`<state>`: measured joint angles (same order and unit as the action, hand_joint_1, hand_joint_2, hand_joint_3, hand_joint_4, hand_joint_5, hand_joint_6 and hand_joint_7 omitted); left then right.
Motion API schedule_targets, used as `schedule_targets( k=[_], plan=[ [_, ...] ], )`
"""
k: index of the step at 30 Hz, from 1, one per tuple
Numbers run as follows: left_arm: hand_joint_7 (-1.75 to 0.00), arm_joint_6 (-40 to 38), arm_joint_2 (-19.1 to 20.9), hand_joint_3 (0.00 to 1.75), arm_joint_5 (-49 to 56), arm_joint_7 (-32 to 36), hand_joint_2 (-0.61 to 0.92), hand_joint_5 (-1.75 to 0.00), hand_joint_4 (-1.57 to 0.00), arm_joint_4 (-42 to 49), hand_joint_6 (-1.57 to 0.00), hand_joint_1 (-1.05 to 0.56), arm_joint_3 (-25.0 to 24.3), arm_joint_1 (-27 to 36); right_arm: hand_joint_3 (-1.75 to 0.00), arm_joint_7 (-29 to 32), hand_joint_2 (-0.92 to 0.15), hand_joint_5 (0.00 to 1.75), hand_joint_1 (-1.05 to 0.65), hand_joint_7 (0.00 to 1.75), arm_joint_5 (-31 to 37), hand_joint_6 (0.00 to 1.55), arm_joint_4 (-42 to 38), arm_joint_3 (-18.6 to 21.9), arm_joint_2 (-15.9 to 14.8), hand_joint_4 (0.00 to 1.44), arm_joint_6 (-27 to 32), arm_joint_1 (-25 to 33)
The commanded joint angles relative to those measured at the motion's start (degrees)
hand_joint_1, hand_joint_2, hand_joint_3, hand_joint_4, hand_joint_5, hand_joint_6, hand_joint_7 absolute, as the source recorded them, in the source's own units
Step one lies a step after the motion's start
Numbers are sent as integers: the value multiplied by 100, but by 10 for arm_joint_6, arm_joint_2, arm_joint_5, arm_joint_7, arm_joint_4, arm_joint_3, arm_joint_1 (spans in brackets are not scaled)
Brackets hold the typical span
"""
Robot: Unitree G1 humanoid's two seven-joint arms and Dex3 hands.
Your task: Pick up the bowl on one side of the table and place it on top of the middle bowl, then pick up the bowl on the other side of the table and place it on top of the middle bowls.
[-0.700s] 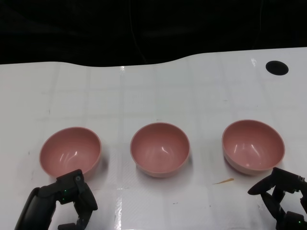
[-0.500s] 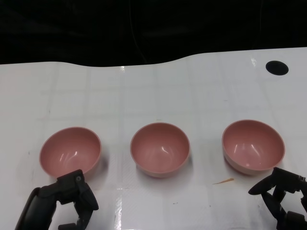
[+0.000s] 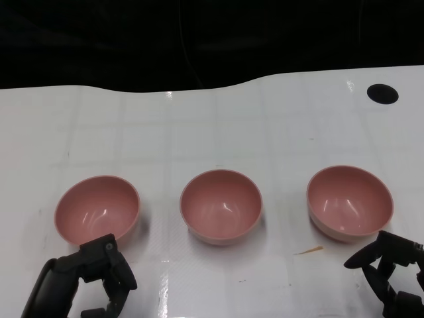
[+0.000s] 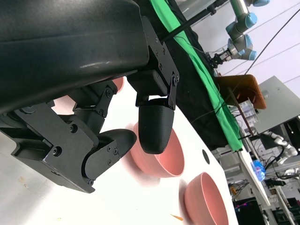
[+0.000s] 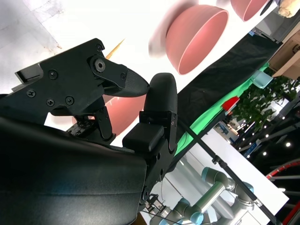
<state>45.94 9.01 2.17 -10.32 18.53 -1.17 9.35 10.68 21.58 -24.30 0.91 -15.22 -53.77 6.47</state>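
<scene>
Since the earlier frames your three pink bowls had not moved: left bowl (image 3: 97, 207), middle bowl (image 3: 221, 206) and right bowl (image 3: 349, 201) sat apart in a row, each holding nothing. Your left hand (image 3: 99, 271) and right hand (image 3: 389, 268) barely shifted, fingers shut, gripping nothing, both cut off by the frame edge.

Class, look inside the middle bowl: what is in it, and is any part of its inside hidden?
The middle bowl holds nothing: only its smooth pink inside with a few light reflections. In the head view nothing covers it, so the whole inside shows. What lies under the bowl cannot be seen.
</scene>
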Motion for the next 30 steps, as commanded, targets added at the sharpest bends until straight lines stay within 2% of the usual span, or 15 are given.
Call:
schedule_targets(
  k=[1, 2, 3, 4, 6, 8, 9, 12, 17, 23, 30],
  plan=[
    [-147, 1, 10, 116, 0, -1, 52, -172, -82, -1, -75, -8, -1, -2, -61, 26, -74, 140, -32, 83, 26, 86, 12, 9, -5, 71, -6, 0],
    [-147, 2, 11, 116, 1, -1, 52, -172, -82, 0, -75, -8, -1, -2, -40, 34, -83, 121, -41, 64, 41, 89, 19, 9, -8, 73, -7, 1],
    [-147, 2, 11, 116, 0, -1, 52, -172, -82, 0, -76, -8, -2, -3, -30, 40, -87, 102, -46, 49, 58, 91, 26, 8, -12, 74, -6, 2],
    [-147, 1, 11, 116, 0, -1, 52, -172, -82, 0, -76, -8, -2, -3, -25, 46, -90, 88, -50, 35, 73, 92, 32, 8, -15, 75, -4, 4],
    [-147, -3, 11, 116, 2, 0, 51, -172, -82, -3, -76, -8, -2, -2, -23, 51, -92, 63, -59, 14, 117, 84, 67, 8, -25, 67, 26, 16],
    [-147, -3, 12, 117, 3, 1, 51, -173, -82, -3, -76, -7, -3, -2, -24, 57, -92, 49, -65, 4, 152, 77, 98, 9, -30, 61, 55, 28],
    [-147, -2, 12, 118, 4, 2, 50, -173, -82, -2, -76, -7, -3, -2, -25, 61, -92, 46, -66, 2, 184, 75, 126, 10, -34, 60, 80, 37],
    [-147, -6, 13, 119, 7, 4, 49, -172, -82, -3, -76, -8, -4, -3, -30, 54, -92, 20, -75, 0, 248, 61, 206, 8, -43, 56, 148, 60],
    [-147, -9, 10, 118, 9, 4, 50, -173, -81, 0, -75, -8, -2, -8, -28, 14, -92, 9, -81, 0, 262, 53, 288, 3, -57, 52, 220, 80],
    [-145, 1, 8, 112, 7, 4, 53, -171, -83, 9, -76, -8, -1, -12, -21, -13, -92, 3, -86, 0, 266, 46, 349, 1, -81, 47, 257, 86],
    [-146, -3, 9, 112, 9, 7, 53, -171, -84, 13, -77, -9, -3, -17, -17, -82, -92, 0, -90, 0, 277, 40, 403, 3, -108, 42, 325, 61]
  ],
)
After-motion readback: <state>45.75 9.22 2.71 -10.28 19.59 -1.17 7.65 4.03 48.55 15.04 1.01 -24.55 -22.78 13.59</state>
